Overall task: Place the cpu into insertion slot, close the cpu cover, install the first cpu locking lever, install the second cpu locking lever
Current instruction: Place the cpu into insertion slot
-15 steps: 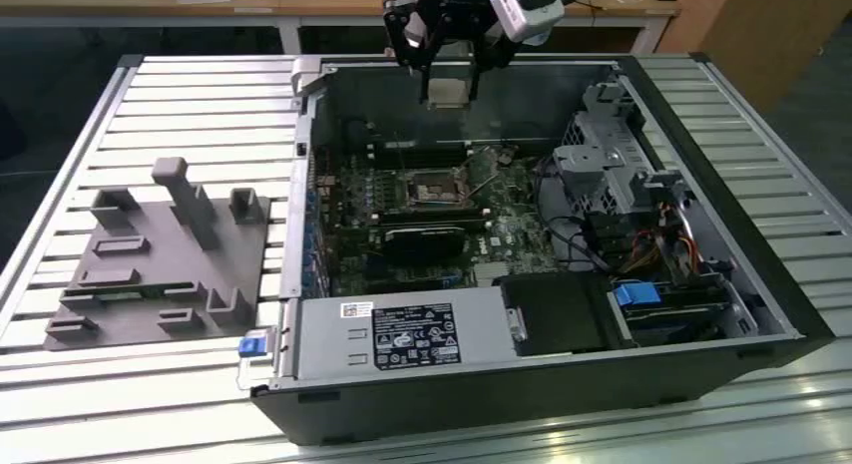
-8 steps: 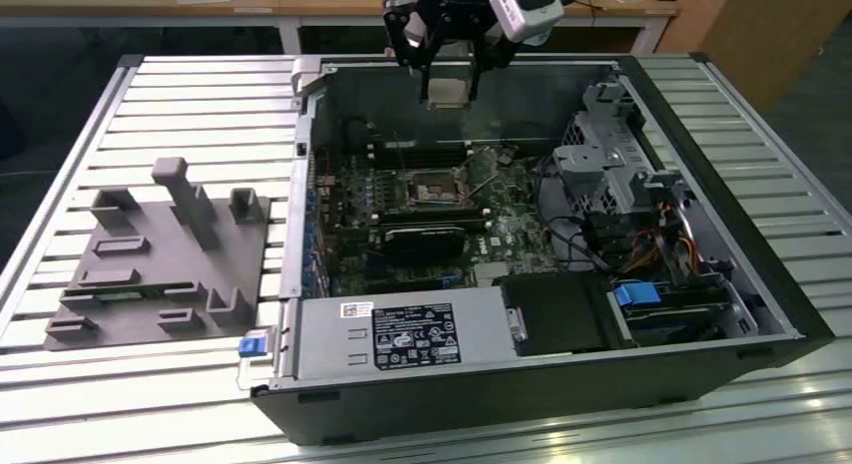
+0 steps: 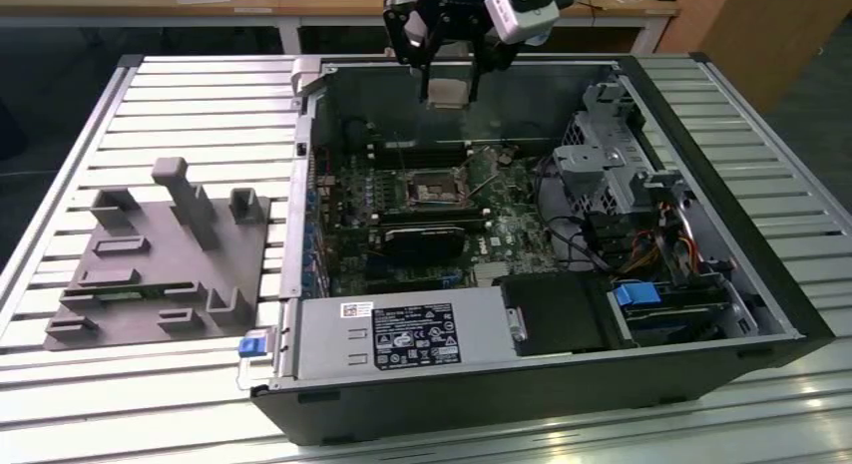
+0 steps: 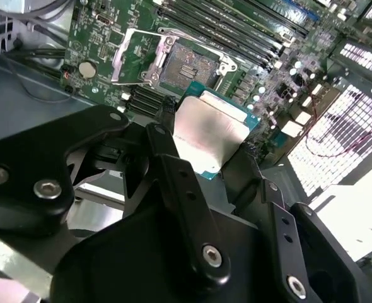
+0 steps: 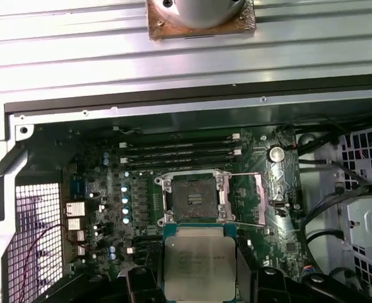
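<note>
My hand (image 3: 449,83) grips the cpu (image 3: 449,95) over the motherboard in the open computer case (image 3: 399,409), well apart from the insertion slot (image 3: 433,190). A grey fixture (image 3: 160,254) sits on the desk (image 3: 200,95).

Gripper (image 3: 449,88): black, two-fingered, hanging straight down from the arm (image 3: 460,5) in the exterior view. Fingers (image 4: 173,173) clamped on opposite edges of the cpu (image 4: 210,129), chip held level.

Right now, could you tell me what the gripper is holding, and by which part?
The gripper holds the cpu, pinched by two opposite side edges.
</note>
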`<state>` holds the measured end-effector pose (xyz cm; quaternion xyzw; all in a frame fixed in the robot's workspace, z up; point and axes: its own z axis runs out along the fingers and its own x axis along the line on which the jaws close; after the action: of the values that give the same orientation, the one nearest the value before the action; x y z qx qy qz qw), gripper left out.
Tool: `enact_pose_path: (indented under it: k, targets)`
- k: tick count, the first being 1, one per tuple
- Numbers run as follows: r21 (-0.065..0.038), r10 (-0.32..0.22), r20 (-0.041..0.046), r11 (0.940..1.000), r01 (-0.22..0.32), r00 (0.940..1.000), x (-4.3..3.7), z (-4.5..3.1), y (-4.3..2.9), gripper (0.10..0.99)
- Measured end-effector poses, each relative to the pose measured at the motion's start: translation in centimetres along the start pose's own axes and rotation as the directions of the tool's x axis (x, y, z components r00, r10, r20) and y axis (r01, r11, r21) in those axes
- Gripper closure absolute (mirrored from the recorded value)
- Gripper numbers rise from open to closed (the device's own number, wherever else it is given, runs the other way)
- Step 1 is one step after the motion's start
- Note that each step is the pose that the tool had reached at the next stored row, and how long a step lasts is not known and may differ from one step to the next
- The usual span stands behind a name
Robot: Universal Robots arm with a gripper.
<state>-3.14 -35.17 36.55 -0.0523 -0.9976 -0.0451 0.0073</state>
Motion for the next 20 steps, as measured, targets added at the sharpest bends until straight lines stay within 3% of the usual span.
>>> enact_pose_path:
  k: [5, 10, 20]
  targets:
    - [-0.001, 0.064, 0.0057, 0.9979, -0.064, 0.9979, 0.04, 0.06, -0.01, 0.545]
    - [-0.003, 0.13, 0.0115, 0.9915, -0.13, 0.9914, 0.09, 0.14, -0.01, 0.545]
    - [-0.008, 0.249, 0.0217, 0.9685, -0.249, 0.9683, 0.1, 0.26, 0.04, 0.545]
